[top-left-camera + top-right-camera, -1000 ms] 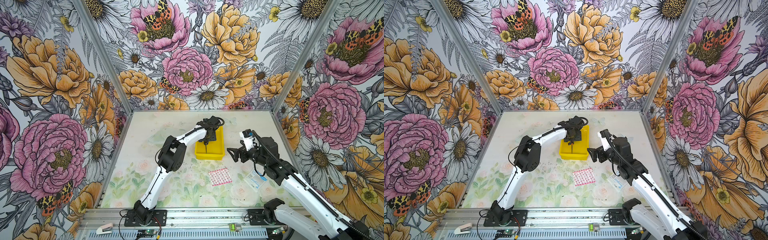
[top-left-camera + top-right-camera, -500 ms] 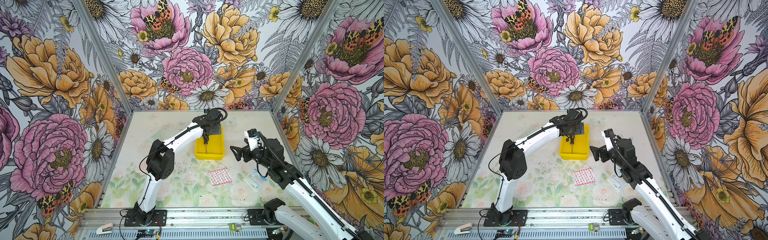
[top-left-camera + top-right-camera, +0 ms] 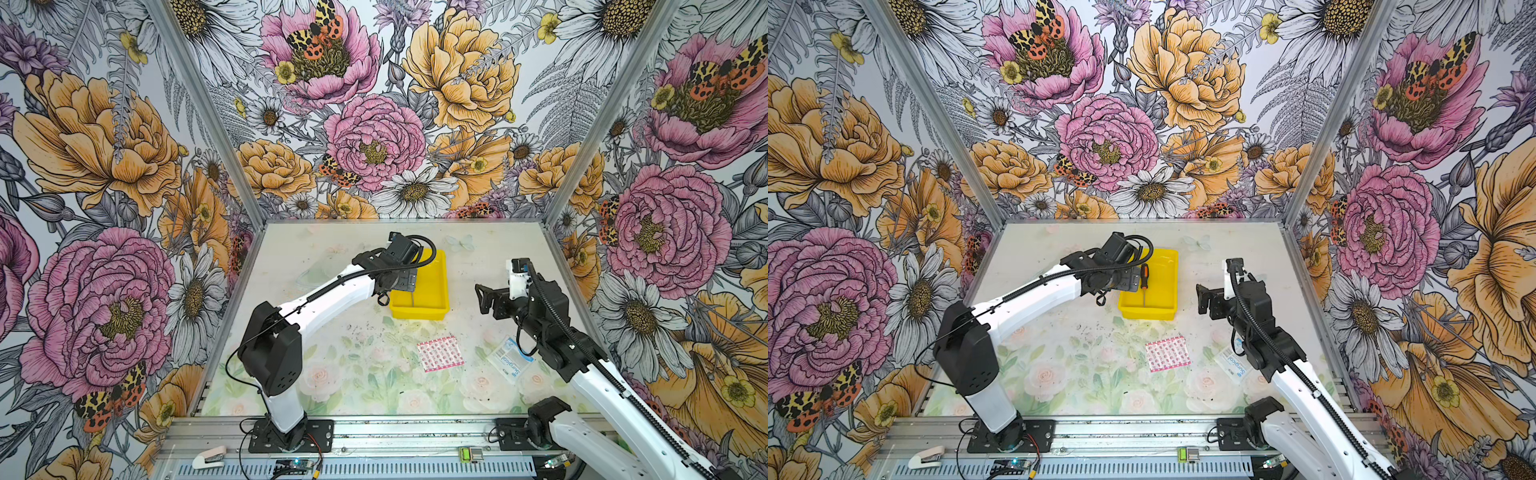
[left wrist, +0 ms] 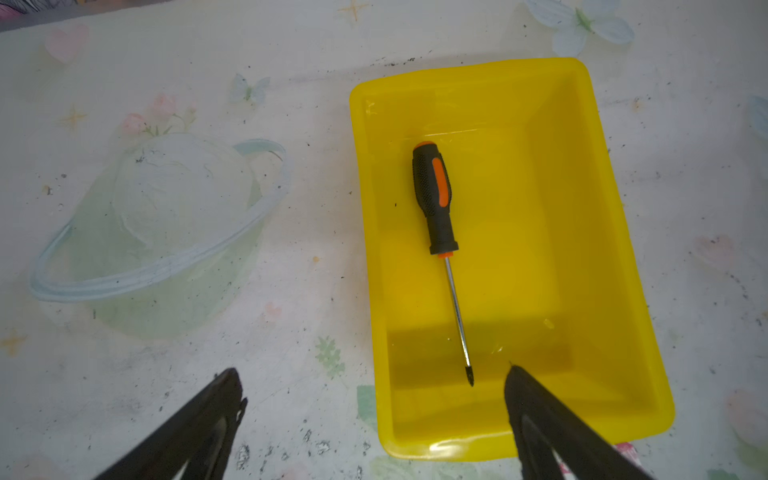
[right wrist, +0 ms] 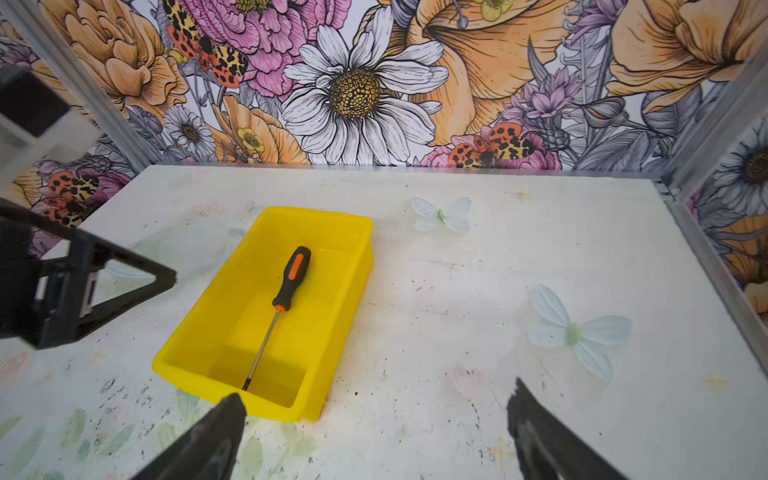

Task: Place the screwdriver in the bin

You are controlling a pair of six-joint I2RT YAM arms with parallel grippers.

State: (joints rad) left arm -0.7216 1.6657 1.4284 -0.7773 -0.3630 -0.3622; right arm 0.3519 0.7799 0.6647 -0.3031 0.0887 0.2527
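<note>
The screwdriver (image 4: 436, 199) lies flat inside the bin (image 4: 582, 249), ungripped.
The left gripper (image 4: 372, 372) is spread wide and empty, one finger (image 4: 540, 415) over the bin's near end beside the shaft tip. The right gripper (image 5: 376, 390) is likewise parted, empty, the bin just beyond one fingertip.

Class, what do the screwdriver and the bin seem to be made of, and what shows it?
The bin: probably glossy plastic, judging by reflections on its smooth walls. The screwdriver: handle seemingly matte, dimpled rubber or plastic; shaft shiny metal, glinting silver.
</note>
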